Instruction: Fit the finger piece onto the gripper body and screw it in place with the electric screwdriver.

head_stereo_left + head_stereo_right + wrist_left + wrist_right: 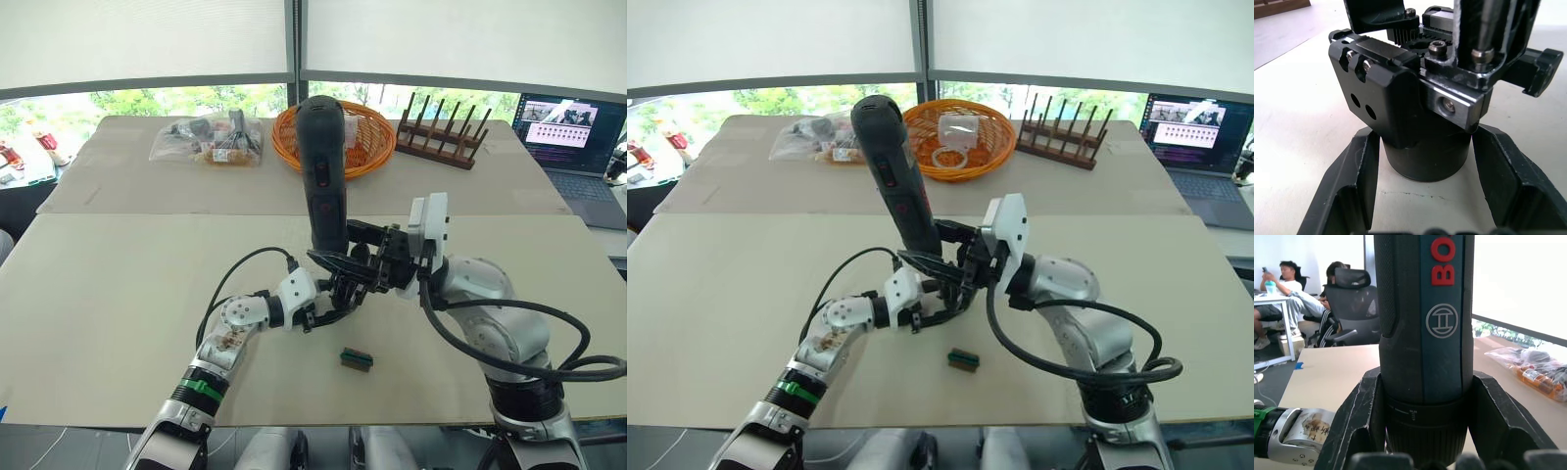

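Screwing stage, I'd say. The right gripper (942,257) has its fingers clamped round the electric screwdriver (893,176), which stands nearly upright, tip down over the gripper body (1415,98). That body sits on the counter (118,294) between the left gripper's (328,305) fingers, base pinched. Can't pick out the finger piece separately.

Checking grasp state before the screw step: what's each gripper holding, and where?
Right gripper clamps the electric screwdriver near its lower collar, body upright. Left gripper grips the gripper body by its round base, one finger on each side.
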Controlling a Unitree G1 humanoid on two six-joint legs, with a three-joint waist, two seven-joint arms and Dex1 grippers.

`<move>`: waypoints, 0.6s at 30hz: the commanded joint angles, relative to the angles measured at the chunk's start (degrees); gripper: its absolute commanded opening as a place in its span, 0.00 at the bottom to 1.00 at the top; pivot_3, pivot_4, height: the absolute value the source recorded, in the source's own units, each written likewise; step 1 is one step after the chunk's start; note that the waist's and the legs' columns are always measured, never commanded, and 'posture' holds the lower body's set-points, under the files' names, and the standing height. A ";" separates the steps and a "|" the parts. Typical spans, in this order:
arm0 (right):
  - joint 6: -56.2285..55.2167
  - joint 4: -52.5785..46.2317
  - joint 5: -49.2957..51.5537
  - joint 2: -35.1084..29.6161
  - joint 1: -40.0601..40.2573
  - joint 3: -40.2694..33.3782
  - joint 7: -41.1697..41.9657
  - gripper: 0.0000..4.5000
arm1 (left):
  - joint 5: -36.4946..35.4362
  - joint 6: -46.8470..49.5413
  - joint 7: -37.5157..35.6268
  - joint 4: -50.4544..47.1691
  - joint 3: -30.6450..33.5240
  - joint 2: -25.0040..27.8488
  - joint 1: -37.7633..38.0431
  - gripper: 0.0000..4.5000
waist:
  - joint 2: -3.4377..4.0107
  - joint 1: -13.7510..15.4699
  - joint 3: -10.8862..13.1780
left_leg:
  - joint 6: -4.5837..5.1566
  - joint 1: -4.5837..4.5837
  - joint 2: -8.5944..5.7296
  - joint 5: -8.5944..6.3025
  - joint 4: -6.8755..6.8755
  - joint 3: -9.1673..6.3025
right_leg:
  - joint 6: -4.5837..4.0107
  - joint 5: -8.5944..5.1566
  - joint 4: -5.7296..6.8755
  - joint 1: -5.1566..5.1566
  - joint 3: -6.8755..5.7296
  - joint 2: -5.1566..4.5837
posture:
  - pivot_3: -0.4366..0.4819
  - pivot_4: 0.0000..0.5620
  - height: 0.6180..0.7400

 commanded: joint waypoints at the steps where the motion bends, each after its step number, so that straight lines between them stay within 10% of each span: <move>1: -2.37 2.09 -1.10 -0.38 0.88 -0.59 0.84 0.42 | -0.03 -0.55 0.61 -0.23 0.46 0.25 -1.18 0.51 | 0.00 -0.08 0.00 | 0.00 0.01 0.00 0.00 0.00 0.00 | 0.00 0.00 0.00 0.01 0.00 0.01 | 0.48 0.27 1.00; 18: 2.15 13.14 -3.80 -6.52 -0.88 6.46 6.90 0.42 | -0.04 -1.98 0.29 2.17 0.90 1.42 -3.53 0.51 | -0.01 0.03 -0.33 | -0.11 1.17 0.02 -0.16 -0.50 -0.04 | 0.01 -0.02 -0.27 0.99 0.24 -0.47 | 0.48 0.27 1.00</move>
